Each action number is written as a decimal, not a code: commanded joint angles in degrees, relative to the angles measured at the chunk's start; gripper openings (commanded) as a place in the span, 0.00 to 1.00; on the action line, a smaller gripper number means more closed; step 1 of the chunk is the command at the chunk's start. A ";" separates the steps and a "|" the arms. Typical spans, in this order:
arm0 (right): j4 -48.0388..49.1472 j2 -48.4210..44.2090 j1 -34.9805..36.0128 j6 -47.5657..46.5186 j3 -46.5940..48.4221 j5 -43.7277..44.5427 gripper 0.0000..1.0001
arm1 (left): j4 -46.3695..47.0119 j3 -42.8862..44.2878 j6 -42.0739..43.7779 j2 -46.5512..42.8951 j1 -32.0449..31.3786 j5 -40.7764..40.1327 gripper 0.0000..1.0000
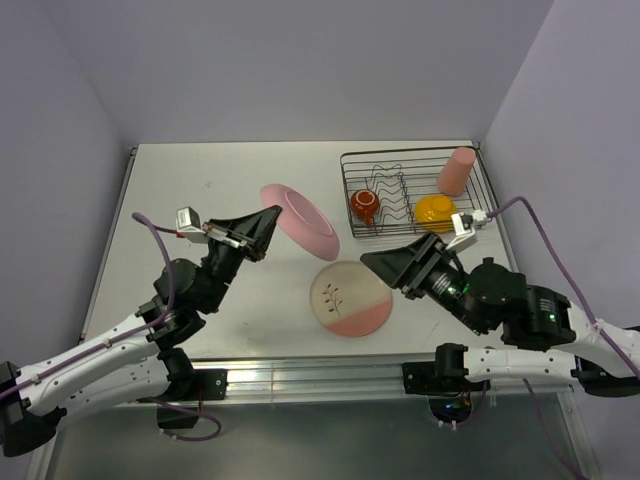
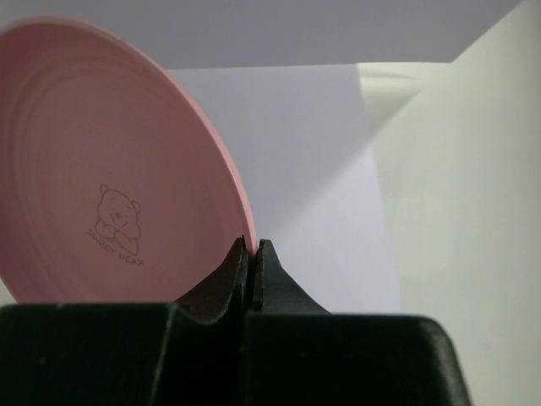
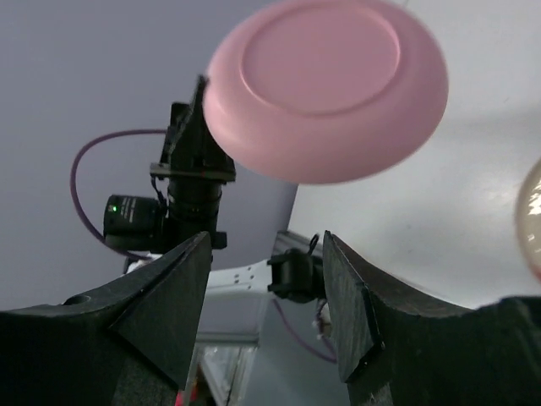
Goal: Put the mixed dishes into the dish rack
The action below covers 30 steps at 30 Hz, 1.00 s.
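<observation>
My left gripper (image 1: 272, 215) is shut on the rim of the pink plate (image 1: 300, 222), which hangs tilted above the table; the left wrist view shows the jaws (image 2: 252, 245) pinching its edge (image 2: 110, 169). The cream plate (image 1: 350, 298) lies flat on the table. My right gripper (image 1: 372, 262) hovers open and empty by that plate's upper right edge. In the right wrist view its fingers (image 3: 266, 245) face the pink plate's underside (image 3: 330, 85). The black wire dish rack (image 1: 400, 153) holds the red-orange cup (image 1: 364, 205), the yellow bowl (image 1: 435, 211) and the pink tumbler (image 1: 456, 171).
The rack stands in the table's back right corner, close to the right wall. Grey walls close in the table on the left, back and right. An aluminium rail (image 1: 310, 380) carrying both arm bases runs along the near edge.
</observation>
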 commanded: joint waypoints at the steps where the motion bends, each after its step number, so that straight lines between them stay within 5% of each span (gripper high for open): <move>1: 11.28 0.86 -0.13 6.43 -4.52 -6.51 0.63 | 13.88 -0.80 1.95 -2.19 0.33 -0.89 0.00; 6: 24.12 -3.34 -0.13 10.91 -15.13 -7.66 0.61 | 26.40 -5.01 -4.97 -1.23 0.33 -0.01 0.00; 13: 54.16 -10.12 -0.21 14.43 -32.12 -5.47 0.62 | 41.39 -9.15 -10.53 3.69 0.33 1.66 0.00; 30: 71.69 -3.80 -2.85 16.45 -36.00 -3.53 0.61 | 48.69 -13.99 -11.23 1.50 0.33 1.13 0.00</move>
